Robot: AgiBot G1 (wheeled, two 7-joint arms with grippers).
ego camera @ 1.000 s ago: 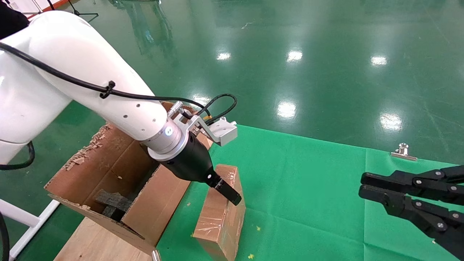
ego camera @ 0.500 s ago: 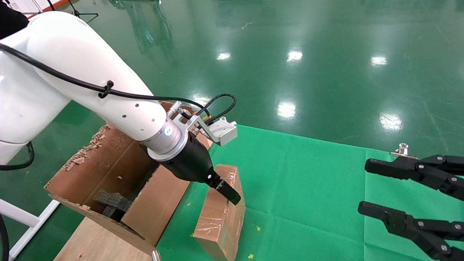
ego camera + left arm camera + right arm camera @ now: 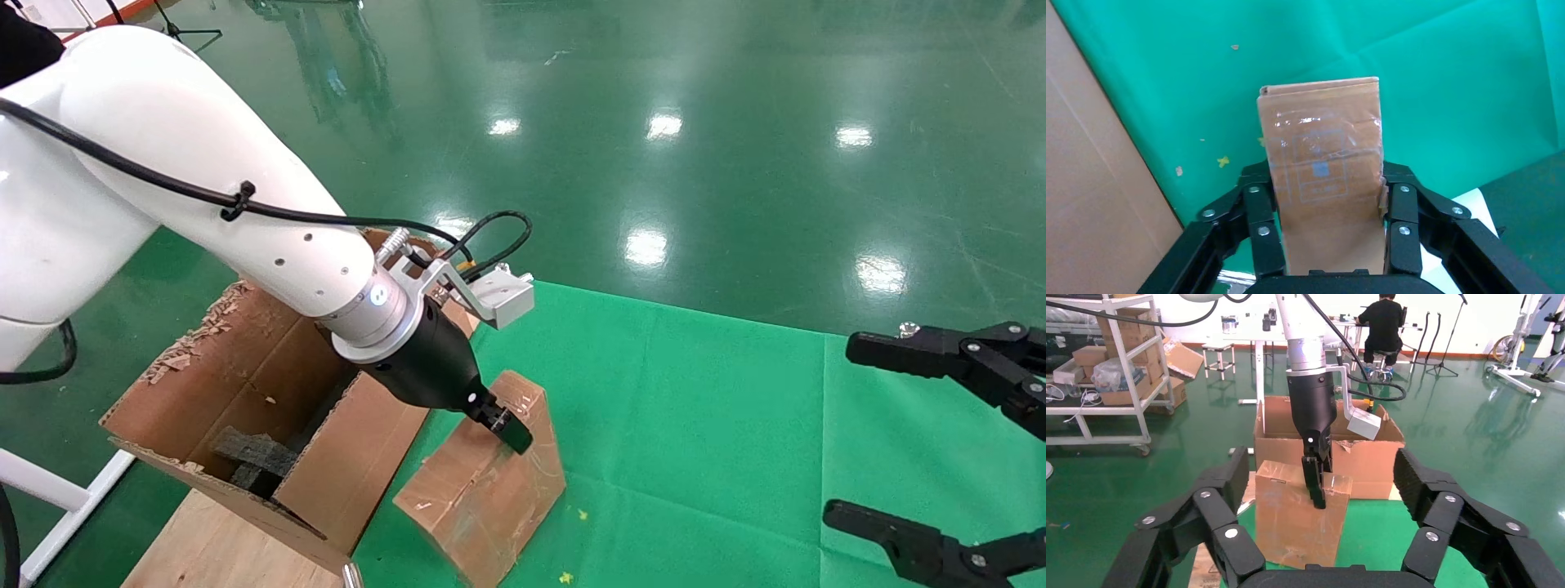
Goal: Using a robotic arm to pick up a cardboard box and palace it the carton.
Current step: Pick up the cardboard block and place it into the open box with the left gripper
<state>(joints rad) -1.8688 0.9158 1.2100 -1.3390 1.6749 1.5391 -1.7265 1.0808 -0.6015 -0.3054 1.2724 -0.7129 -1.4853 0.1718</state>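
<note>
The small taped cardboard box [image 3: 482, 490] stands upright on the green cloth, right beside the carton [image 3: 245, 376]. My left gripper [image 3: 507, 429], on the white-and-silver arm, is shut on the box's upper end. In the left wrist view the cardboard box [image 3: 1321, 153] fills the gap between the fingers [image 3: 1260, 214]. The carton is open, with ragged flaps and black foam [image 3: 253, 453] inside. My right gripper [image 3: 874, 441] hangs open at the right, well away from the box. Its wrist view shows the box [image 3: 1291, 520], the left gripper [image 3: 1315, 484] on it and the carton [image 3: 1364, 465] behind.
A green cloth [image 3: 695, 425] covers the table. The carton rests on a wooden board [image 3: 212, 539] at the table's left end. A silver clip [image 3: 905, 329] peeks out at the cloth's far right edge. Beyond lies glossy green floor [image 3: 654, 122].
The box has turned in the left gripper, its near end swinging toward the carton so a broad face shows. The right gripper has opened from nearly shut to wide.
</note>
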